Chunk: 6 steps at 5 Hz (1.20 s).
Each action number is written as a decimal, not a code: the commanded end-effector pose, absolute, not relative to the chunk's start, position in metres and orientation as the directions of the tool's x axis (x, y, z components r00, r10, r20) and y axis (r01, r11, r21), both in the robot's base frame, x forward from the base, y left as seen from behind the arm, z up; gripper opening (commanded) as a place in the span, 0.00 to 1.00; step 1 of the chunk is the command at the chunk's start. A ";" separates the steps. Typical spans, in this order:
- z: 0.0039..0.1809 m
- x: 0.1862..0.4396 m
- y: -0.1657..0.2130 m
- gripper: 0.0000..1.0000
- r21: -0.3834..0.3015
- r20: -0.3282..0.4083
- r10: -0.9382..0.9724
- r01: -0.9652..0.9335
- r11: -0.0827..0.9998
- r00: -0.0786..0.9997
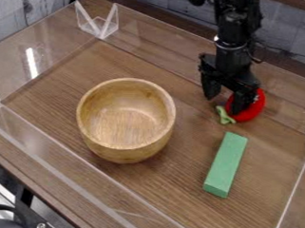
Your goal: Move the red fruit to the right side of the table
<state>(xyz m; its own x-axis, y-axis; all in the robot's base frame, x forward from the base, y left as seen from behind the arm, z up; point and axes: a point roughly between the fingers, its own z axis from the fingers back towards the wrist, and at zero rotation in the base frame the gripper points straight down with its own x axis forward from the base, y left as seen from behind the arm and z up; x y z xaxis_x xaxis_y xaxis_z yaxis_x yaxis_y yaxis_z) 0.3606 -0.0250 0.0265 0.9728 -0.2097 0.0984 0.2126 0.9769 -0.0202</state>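
The red fruit [251,107] lies on the brown table [144,68] near its back wall, its green stem end [227,114] pointing toward the front left. My black gripper [229,92] points down just above and left of the fruit. Its fingers [207,87] are spread apart and nothing is held between them. The right finger stands close over the top of the fruit and hides part of it. Whether it touches the fruit I cannot tell.
A wooden bowl [126,118] stands left of centre. A green rectangular block [224,164] lies in front of the fruit. Low clear acrylic walls [291,203] border the table, and a clear folded piece [96,20] sits at the back left.
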 end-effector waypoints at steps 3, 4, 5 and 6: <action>0.085 0.369 -0.005 1.00 0.012 0.214 -0.137 0.138 0.990 0.967; 0.097 0.375 -0.015 1.00 0.012 0.236 -0.166 0.168 0.986 0.957; 0.110 0.376 -0.016 1.00 0.014 0.257 -0.137 0.138 0.990 0.957; 0.123 0.376 -0.016 1.00 0.019 0.274 -0.105 0.103 0.994 0.956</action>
<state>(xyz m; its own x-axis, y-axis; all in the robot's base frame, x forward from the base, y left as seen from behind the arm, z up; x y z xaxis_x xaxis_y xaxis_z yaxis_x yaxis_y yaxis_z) 0.3689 -0.0123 0.0926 0.9769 -0.1004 0.1888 0.1002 0.9949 0.0105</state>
